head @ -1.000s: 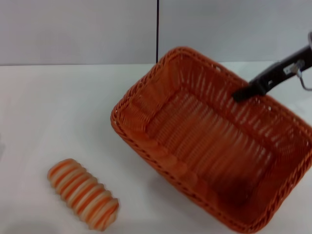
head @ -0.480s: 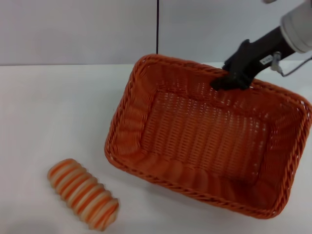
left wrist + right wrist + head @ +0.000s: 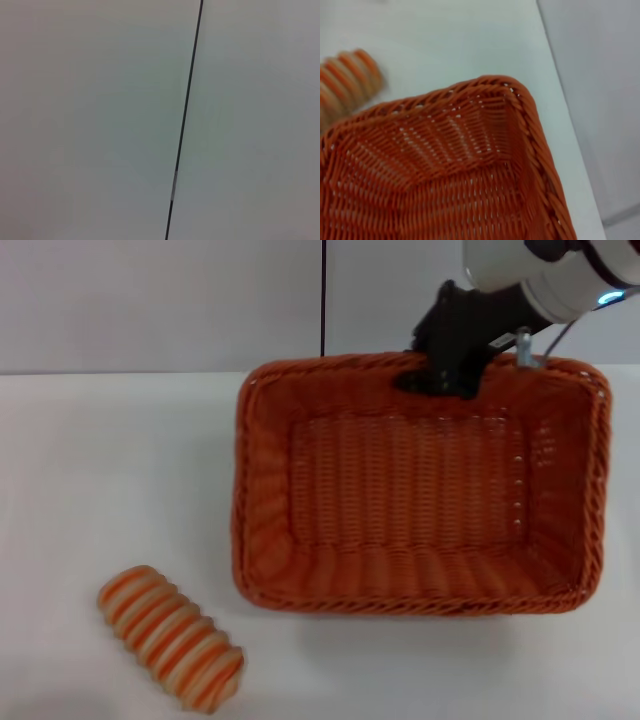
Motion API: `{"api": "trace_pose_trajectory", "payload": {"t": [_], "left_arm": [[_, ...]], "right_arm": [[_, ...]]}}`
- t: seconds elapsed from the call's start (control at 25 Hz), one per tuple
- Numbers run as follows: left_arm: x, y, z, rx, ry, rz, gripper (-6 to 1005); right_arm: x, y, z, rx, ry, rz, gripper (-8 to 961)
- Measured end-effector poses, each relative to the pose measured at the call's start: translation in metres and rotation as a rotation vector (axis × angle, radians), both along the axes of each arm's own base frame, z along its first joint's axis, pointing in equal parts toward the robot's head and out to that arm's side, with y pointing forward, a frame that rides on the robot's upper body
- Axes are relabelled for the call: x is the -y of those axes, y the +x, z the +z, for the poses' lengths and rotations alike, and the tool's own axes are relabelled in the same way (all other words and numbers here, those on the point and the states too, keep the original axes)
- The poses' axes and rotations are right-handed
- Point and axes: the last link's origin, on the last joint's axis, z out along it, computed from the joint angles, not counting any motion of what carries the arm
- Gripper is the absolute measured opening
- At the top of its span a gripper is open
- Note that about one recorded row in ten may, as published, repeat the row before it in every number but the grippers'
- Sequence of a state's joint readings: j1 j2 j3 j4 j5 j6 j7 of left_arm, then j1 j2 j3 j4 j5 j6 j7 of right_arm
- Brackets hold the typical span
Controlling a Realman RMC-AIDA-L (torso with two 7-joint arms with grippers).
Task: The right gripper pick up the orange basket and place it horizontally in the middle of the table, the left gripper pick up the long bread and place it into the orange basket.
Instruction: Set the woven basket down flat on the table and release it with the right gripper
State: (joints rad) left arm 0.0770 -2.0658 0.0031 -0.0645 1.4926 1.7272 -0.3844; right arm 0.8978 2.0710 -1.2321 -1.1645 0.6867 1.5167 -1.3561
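The orange basket [image 3: 415,485] is held up over the white table with its long sides across it, right of centre, its open side up. My right gripper [image 3: 437,380] is shut on the middle of the basket's far rim, its black finger reaching over the braid. The right wrist view looks down into a corner of the orange basket [image 3: 455,175]. The long bread [image 3: 170,637], striped orange and cream, lies on the table at the front left, apart from the basket; it also shows as the long bread [image 3: 347,82] in the right wrist view. My left gripper is out of view.
A grey wall [image 3: 160,300] with a thin dark vertical seam [image 3: 323,295] stands behind the table. The left wrist view holds only that wall and the seam [image 3: 182,135]. Bare tabletop spreads left of the basket.
The right gripper has swung the basket counter-clockwise from a diagonal to straight across the table and shifted it toward the back. The bread has not moved.
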Motion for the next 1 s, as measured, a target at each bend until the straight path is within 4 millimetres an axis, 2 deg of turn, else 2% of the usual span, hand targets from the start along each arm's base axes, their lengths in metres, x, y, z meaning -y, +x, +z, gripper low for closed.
{"api": "trace_pose_trajectory", "payload": {"t": [0.24,0.4,0.68,1.0], "left_arm": [[0.001,0.0,0.0,0.004,0.001,0.001,756],[0.0,0.001,-0.001,0.008,-0.001,-0.003,755],[-0.001,0.002,-0.002,0.01,-0.01,-0.013,752],[0.001,0.003,-0.004,0.011,-0.018,-0.019,748]], "right_arm": [[0.002,-0.001,-0.01,-0.031,-0.047,0.026,175],[0.005,0.009,-0.024,0.004,-0.064,0.047,180],[0.011,0.015,-0.032,0.003,-0.08,0.051,190],[0.023,0.018,-0.037,0.01,-0.081,0.148,201]]}}
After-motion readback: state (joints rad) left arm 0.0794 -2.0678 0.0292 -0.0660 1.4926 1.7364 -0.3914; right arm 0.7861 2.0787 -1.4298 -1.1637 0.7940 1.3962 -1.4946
